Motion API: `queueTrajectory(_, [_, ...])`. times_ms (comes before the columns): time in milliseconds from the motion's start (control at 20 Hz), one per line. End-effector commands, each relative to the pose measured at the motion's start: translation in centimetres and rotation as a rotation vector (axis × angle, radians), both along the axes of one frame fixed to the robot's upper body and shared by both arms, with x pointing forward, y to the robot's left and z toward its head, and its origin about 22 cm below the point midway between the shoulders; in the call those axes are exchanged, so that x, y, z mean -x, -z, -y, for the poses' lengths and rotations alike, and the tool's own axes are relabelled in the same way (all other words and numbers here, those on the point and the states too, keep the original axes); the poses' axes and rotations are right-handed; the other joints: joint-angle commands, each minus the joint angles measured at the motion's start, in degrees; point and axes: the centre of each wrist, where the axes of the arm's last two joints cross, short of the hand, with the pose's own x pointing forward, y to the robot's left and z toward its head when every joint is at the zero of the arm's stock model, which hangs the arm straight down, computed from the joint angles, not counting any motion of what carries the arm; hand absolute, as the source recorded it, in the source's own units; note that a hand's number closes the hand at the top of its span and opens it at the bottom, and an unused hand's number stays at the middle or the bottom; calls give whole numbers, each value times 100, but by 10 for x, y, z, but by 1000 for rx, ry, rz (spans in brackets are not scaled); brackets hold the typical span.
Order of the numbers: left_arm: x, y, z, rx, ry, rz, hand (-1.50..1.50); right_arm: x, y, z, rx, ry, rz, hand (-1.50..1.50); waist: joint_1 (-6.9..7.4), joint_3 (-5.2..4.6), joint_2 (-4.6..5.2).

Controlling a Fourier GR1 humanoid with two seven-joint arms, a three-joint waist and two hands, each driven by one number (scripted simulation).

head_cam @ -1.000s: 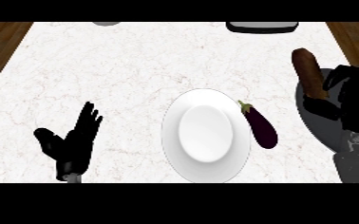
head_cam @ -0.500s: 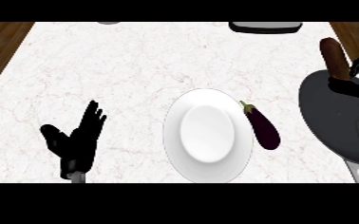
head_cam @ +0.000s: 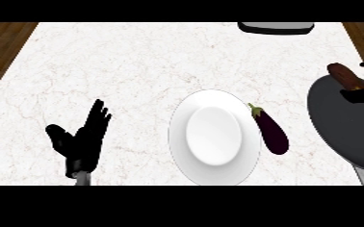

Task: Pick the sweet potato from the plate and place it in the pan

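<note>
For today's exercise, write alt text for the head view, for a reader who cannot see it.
A brown sweet potato sits at the far rim of a dark pan at the right edge of a white marble counter. An empty white plate lies at centre with a purple eggplant beside it. The left hand rests open at lower left.

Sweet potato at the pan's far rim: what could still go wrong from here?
1. The sweet potato sits at the upper edge of the pan, partly over the rim; it may tip out onto the counter rather than settle inside.
2. Only the fingertips of the right hand are in view, at the sweet potato, so whether it holds the potato cannot be told.
3. The eggplant lies between the white plate and the pan; a pulling-back arm could knock it.

The left hand rests open at lower left.
</note>
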Motion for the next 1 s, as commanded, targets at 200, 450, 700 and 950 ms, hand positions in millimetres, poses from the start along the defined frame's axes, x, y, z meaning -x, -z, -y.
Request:
queueTrajectory(200, [3,8,5,-2,-9,-26,0,-3,4,14,-159,-94,198,-150,-24,0,18])
queueTrajectory(450, [-1,1,-9,7,-15,-30,0,-12,-21,19,-438,-175,472,-150,-101,6,-8])
queueTrajectory(700, [15,4,-21,-16,-39,-39,0,16,-14,54,-676,-203,543,-150,-165,-16,-66])
queueTrajectory(950, [3,1,-21,-6,-50,-34,0,80,19,93,-814,-276,581,-150,-294,-20,-73])
